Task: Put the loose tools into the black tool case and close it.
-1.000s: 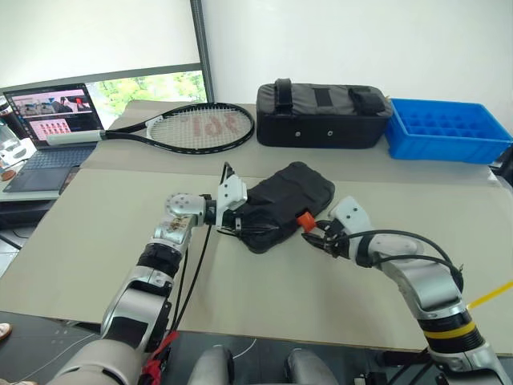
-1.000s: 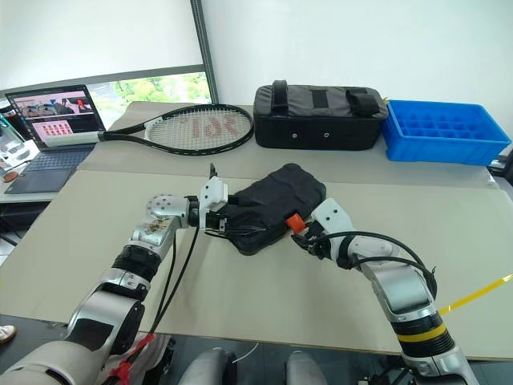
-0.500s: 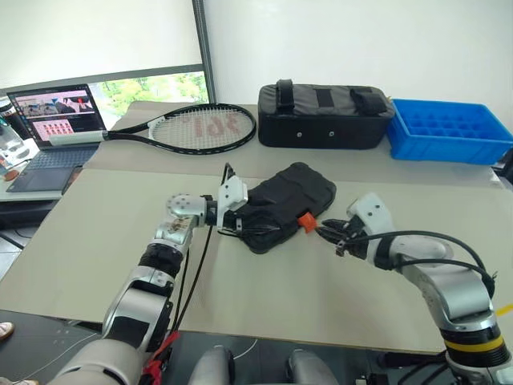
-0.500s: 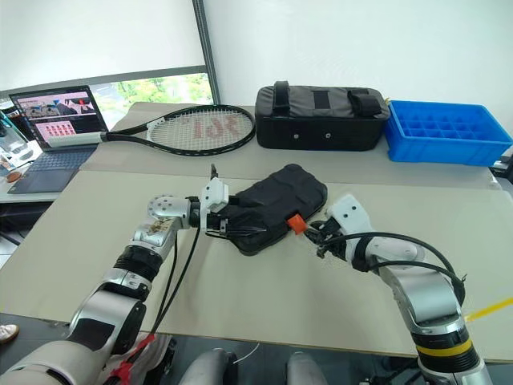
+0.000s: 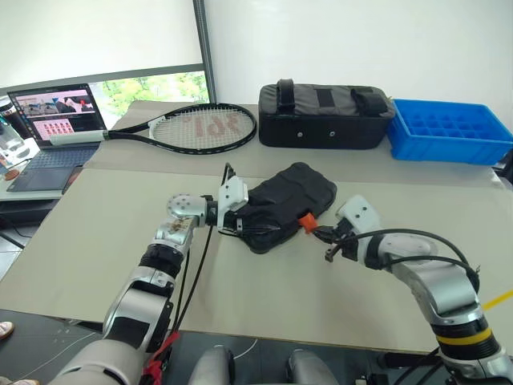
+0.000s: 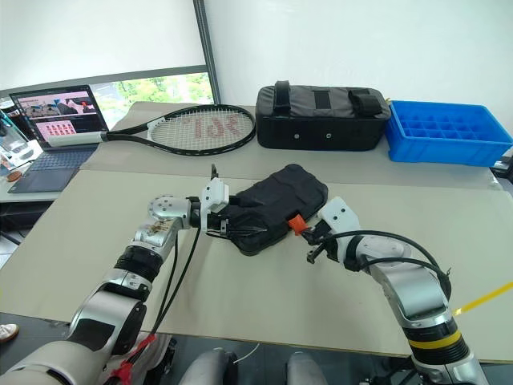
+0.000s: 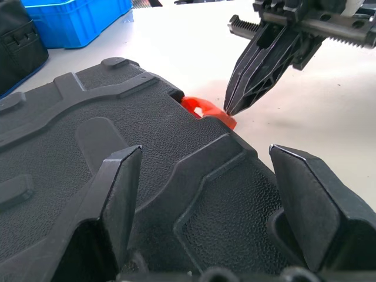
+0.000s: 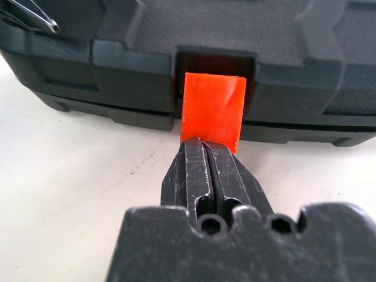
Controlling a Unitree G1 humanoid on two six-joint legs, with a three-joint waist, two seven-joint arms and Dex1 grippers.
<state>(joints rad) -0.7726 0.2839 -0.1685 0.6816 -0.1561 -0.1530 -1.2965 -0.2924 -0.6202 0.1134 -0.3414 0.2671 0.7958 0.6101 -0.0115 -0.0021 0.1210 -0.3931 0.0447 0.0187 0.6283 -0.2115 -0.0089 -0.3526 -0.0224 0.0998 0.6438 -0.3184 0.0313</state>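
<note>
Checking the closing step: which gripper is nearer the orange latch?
Right. The right gripper, shut, has its tips at the orange latch on the case. The left gripper, open, is over the lid at the case's left end.

loose tools hidden, perhaps inside shut black tool case (image 5: 288, 204), laptop (image 5: 48, 132) near left edge

Black tool case (image 5: 284, 204), orange latch (image 8: 212, 109)
</note>
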